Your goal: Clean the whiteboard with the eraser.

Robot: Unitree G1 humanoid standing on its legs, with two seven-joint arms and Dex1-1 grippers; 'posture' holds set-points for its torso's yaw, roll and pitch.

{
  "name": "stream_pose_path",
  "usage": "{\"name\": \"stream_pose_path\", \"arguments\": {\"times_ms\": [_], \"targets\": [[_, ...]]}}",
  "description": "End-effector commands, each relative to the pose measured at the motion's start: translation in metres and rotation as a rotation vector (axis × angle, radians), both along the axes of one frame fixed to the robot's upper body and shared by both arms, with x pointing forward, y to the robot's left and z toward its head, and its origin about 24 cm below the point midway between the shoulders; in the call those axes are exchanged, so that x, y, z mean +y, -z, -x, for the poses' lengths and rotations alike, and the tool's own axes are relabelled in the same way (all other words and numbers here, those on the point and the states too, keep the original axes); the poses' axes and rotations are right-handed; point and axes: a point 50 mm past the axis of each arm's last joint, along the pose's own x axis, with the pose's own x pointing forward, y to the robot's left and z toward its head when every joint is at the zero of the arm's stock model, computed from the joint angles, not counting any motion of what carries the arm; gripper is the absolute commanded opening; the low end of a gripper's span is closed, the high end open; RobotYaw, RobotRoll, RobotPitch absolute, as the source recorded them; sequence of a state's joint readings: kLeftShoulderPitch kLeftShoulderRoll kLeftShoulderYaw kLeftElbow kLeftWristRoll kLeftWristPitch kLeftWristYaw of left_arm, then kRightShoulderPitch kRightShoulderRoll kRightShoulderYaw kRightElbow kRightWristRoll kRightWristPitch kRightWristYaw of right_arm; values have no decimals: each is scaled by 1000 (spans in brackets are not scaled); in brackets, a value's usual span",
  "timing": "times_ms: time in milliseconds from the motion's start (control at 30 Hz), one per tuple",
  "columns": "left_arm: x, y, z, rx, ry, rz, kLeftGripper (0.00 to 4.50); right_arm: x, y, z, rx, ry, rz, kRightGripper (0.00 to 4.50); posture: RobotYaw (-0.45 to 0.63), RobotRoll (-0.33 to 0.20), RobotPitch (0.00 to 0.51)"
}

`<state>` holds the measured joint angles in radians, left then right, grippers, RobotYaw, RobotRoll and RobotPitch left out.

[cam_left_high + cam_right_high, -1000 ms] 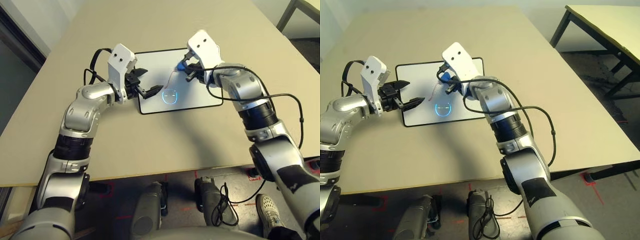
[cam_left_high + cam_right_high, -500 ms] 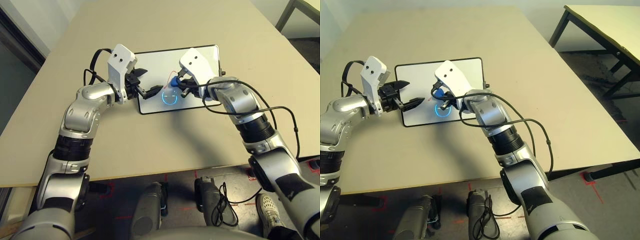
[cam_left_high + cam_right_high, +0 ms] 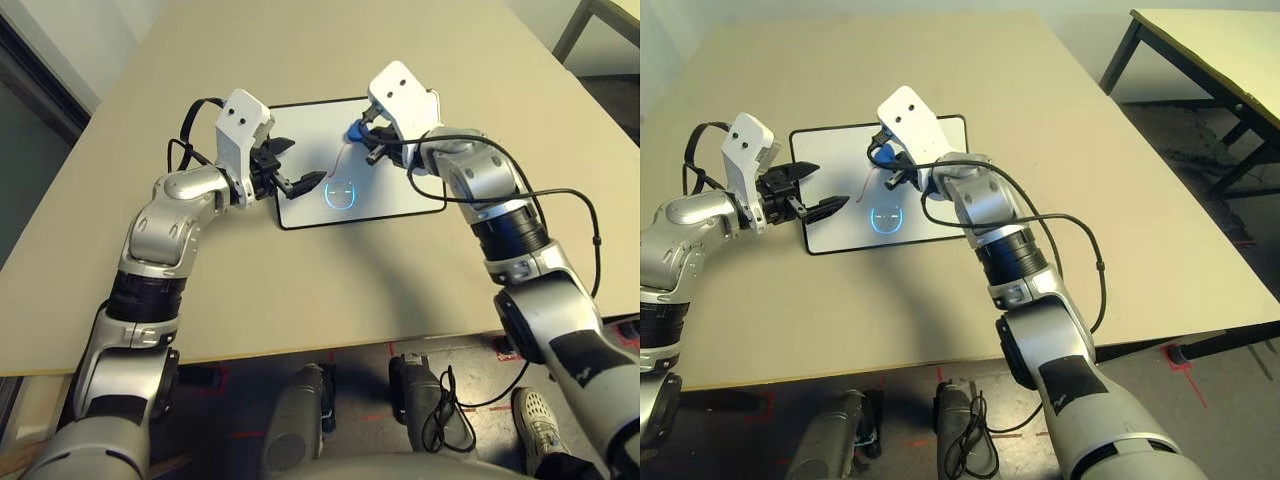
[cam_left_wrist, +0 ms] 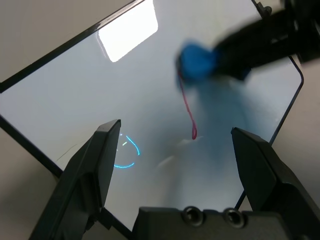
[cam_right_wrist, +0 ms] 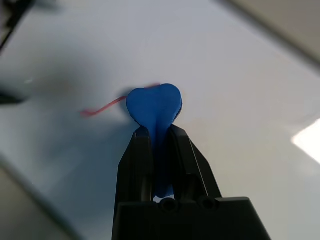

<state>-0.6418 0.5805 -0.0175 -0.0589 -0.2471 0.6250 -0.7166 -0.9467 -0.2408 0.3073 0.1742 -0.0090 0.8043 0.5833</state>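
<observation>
While the right tool (image 5: 159, 137) stays clenched on the eraser (image 5: 154, 104), holding it above the whiteboard (image 3: 400, 190) at the end of a thin red line (image 4: 187, 107), the left tool (image 4: 175, 150) hovers released over the board's near-left corner. The board lies near the bench's (image 3: 300, 300) middle. With nothing pinning it, a firm stroke may skid the board, leaving the red line untouched.

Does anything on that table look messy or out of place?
Only the mark on the flat white black-framed whiteboard: a thin red line, beside a blue circular reflection. The small blue eraser hovers by the red line.
</observation>
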Motion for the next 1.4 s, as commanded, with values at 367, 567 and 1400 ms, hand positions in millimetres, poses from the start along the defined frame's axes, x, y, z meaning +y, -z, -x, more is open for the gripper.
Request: {"name": "stream_pose_path", "arguments": {"times_ms": [367, 567, 1400], "targets": [[0, 4, 2, 18, -1, -6, 4500, 1, -16, -11, -42, 44, -9, 347, 37, 0, 207], [3, 5, 3, 20, -10, -9, 4500, 2, -23, -19, -73, 50, -22, 336, 44, 0, 205], [8, 1, 1, 8, -23, -15, 4500, -1, -14, -16, -65, 71, 26, 333, 51, 0, 191]]}}
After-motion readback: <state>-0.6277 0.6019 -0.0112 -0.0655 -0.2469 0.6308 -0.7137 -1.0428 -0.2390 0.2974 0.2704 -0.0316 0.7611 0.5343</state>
